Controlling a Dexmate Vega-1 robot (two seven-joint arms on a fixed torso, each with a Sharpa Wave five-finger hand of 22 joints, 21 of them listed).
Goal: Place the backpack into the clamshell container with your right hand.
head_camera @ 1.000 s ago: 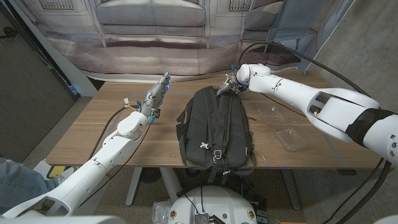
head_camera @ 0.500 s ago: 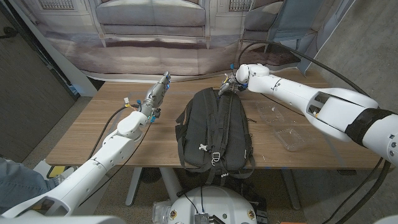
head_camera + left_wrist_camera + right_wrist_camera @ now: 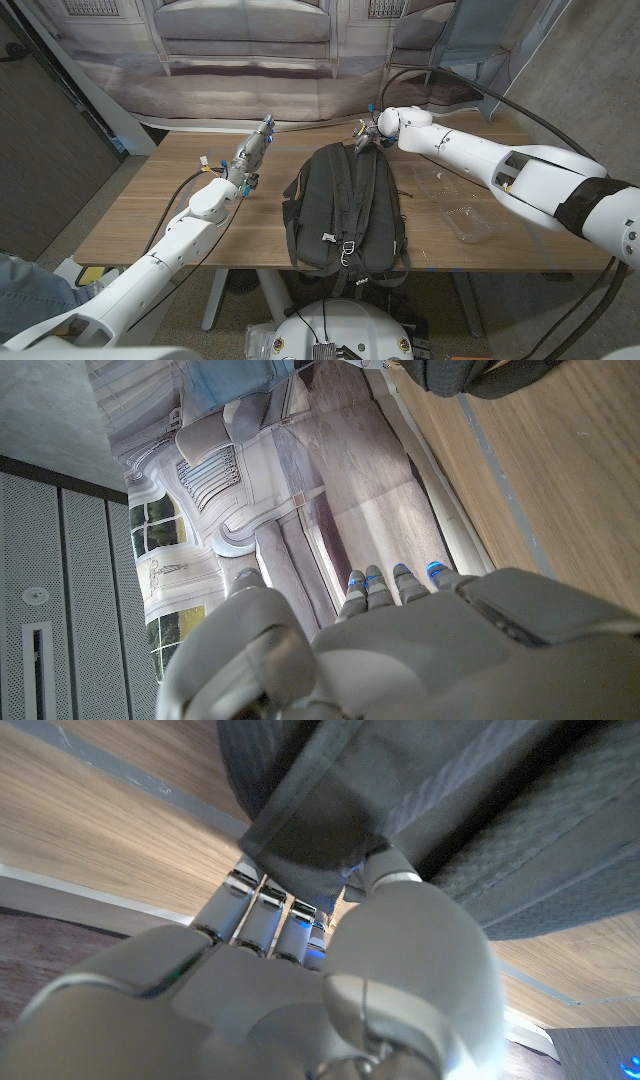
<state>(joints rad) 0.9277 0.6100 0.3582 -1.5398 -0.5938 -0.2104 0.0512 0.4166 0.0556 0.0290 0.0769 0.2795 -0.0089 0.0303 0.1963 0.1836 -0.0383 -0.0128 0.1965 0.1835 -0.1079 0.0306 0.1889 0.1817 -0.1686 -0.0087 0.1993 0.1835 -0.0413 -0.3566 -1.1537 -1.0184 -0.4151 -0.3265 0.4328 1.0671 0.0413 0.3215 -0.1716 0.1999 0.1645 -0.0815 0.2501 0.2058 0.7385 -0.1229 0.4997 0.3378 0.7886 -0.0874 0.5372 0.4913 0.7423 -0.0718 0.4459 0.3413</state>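
A black backpack (image 3: 345,205) lies straps-up in the middle of the wooden table (image 3: 150,215). My right hand (image 3: 366,139) is at the pack's far end and grips its top handle; in the right wrist view my right hand (image 3: 320,960) curls its fingers around the dark fabric loop of the backpack (image 3: 450,800). The clear clamshell container (image 3: 455,205) lies opened out on the table, to the right of the pack. My left hand (image 3: 254,151) is held off the pack's far left corner, fingers straight, holding nothing. In the left wrist view my left hand (image 3: 420,640) points toward the backdrop.
A printed backdrop (image 3: 240,60) hangs behind the table's far edge. Bare tabletop lies left of the pack, under my left arm. A corner of the backpack (image 3: 470,372) shows beyond the left hand. Cables trail from the right arm near the far edge.
My right hand has tugged the backpack's top end slightly, and the pack has stretched and shifted a little on the table. The left arm has not moved.
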